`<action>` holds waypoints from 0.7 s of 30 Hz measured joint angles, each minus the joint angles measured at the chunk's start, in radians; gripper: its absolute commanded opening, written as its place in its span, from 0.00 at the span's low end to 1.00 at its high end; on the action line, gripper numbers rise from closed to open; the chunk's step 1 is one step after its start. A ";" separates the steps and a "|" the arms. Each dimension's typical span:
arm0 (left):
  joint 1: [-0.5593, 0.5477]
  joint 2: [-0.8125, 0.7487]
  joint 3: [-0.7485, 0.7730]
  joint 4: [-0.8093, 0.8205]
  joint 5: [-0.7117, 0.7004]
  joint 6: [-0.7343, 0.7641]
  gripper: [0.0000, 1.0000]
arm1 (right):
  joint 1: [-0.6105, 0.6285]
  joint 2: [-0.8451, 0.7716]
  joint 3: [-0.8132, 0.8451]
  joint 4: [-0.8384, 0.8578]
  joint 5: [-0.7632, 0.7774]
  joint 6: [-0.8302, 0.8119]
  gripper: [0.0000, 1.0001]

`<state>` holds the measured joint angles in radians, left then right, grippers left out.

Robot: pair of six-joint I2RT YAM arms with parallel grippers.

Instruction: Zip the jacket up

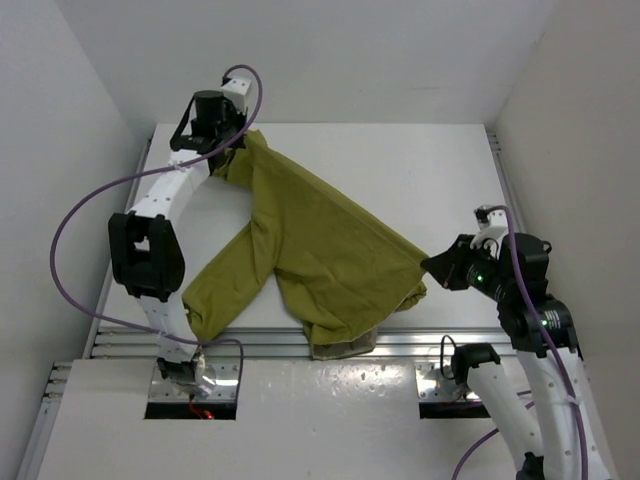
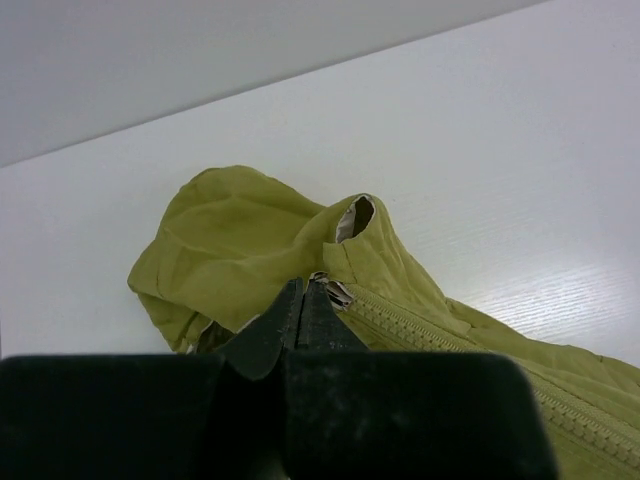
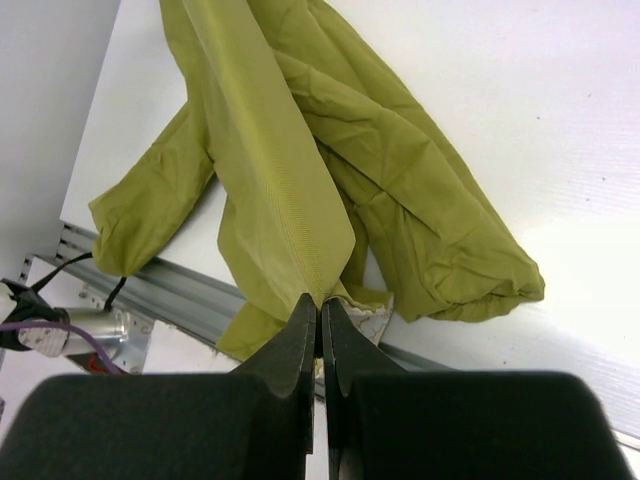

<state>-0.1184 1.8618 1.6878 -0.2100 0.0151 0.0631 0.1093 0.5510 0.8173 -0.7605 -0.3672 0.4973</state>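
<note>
The olive-green jacket [image 1: 320, 240] is stretched across the table between my two grippers. My left gripper [image 1: 237, 142] at the back left is shut at the collar end, its fingertips [image 2: 303, 292] pinched right at the metal zipper slider [image 2: 338, 291]. The closed zipper teeth [image 2: 420, 330] run away to the lower right, and the hood [image 2: 230, 235] lies bunched beyond. My right gripper [image 1: 432, 265] is shut on the jacket's bottom hem corner [image 3: 318, 290] and holds it taut. Cream lining [image 3: 378, 318] peeks out below it.
One sleeve [image 1: 225, 290] lies toward the front left. Another fold [image 1: 340, 335] hangs over the metal rail [image 1: 420, 342] at the table's front edge. White walls close in on the left, back and right. Purple cables [image 1: 75, 215] loop beside the left arm.
</note>
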 measured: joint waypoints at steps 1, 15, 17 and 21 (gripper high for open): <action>0.000 0.010 0.009 -0.003 0.005 0.004 0.00 | 0.000 0.001 0.002 0.002 0.003 0.000 0.00; 0.027 0.039 0.079 -0.029 0.043 0.033 0.00 | 0.004 0.098 0.012 0.094 0.089 0.007 0.00; 0.035 0.039 0.103 -0.029 0.043 0.033 0.00 | 0.004 0.151 0.024 0.144 0.132 0.002 0.00; 0.046 0.039 0.148 -0.016 0.045 0.034 0.00 | 0.005 0.216 0.043 0.215 0.193 -0.006 0.21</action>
<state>-0.0723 1.9011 1.8362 -0.2256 0.0597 0.0971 0.1139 0.7673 0.8600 -0.5453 -0.1745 0.4911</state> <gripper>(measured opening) 0.009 0.039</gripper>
